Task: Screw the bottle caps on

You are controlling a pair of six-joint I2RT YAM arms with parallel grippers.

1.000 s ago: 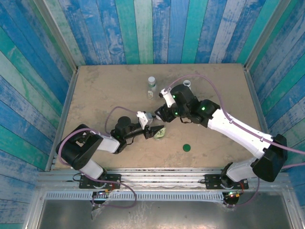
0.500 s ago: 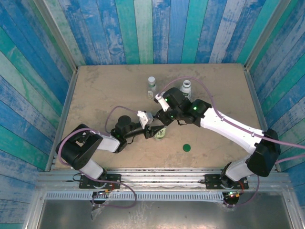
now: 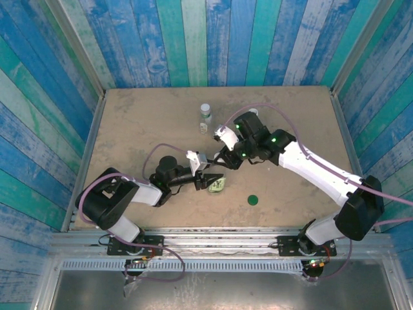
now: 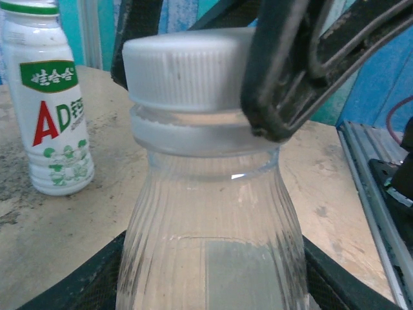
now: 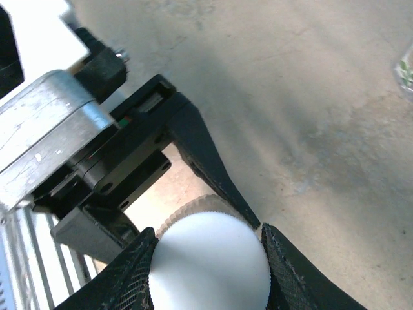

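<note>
Top camera: the left gripper (image 3: 210,181) is clamped round the slim clear bottle (image 3: 217,185) (image 3: 221,172) near the middle of the table (image 3: 142,123), and the right gripper sits right over its top. Left wrist cam shows the white cap (image 4: 187,64) on the neck with a right finger (image 4: 284,77) pressed on its ribs, so imo the robot should keep it level and push down only lightly to dodge cross-threading. Right wrist cam has both fingers (image 5: 129,284) pinching that cap, so twisting about the bottle's axis while the left arm stops the body spinning looks best.
</note>
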